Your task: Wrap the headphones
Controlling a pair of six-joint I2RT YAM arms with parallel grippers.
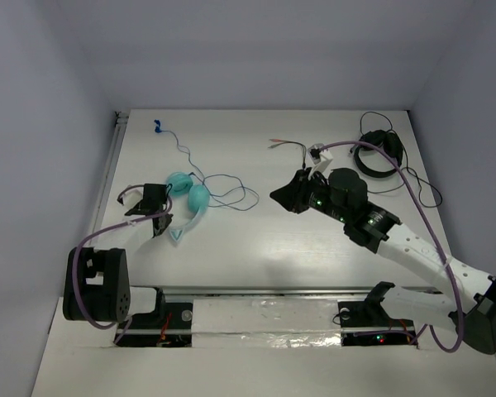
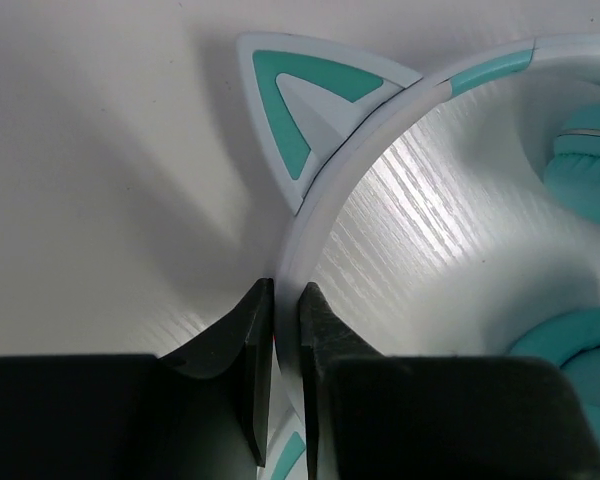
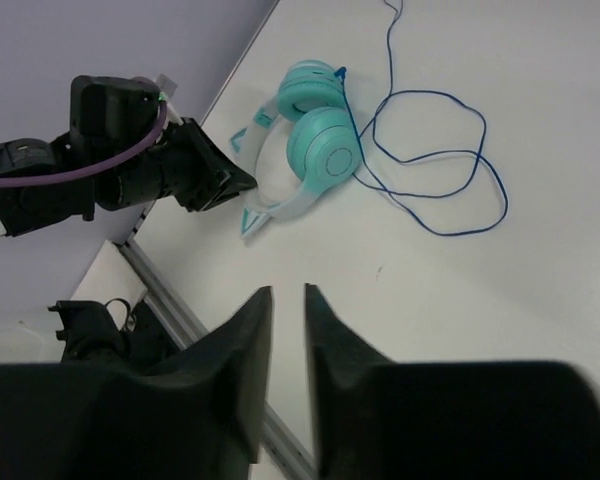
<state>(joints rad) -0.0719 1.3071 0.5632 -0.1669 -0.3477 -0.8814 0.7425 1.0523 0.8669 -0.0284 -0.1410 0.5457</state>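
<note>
The teal headphones (image 1: 188, 197) with a white cat-ear headband (image 2: 360, 150) lie on the left of the white table, also in the right wrist view (image 3: 320, 150). Their thin dark cable (image 1: 231, 194) loops to the right and runs back to a blue plug (image 1: 158, 126). My left gripper (image 1: 161, 220) is shut on the headband, which passes between the fingertips (image 2: 287, 300) just below one cat ear. My right gripper (image 1: 277, 196) hovers over the table's middle, right of the cable loops. Its jaws (image 3: 288, 300) are empty, a narrow gap apart.
Smaller black headphones (image 1: 379, 153) with a black cable lie at the back right. A loose black cable with red tips (image 1: 285, 145) lies behind my right gripper. A metal rail (image 1: 107, 169) runs along the table's left edge.
</note>
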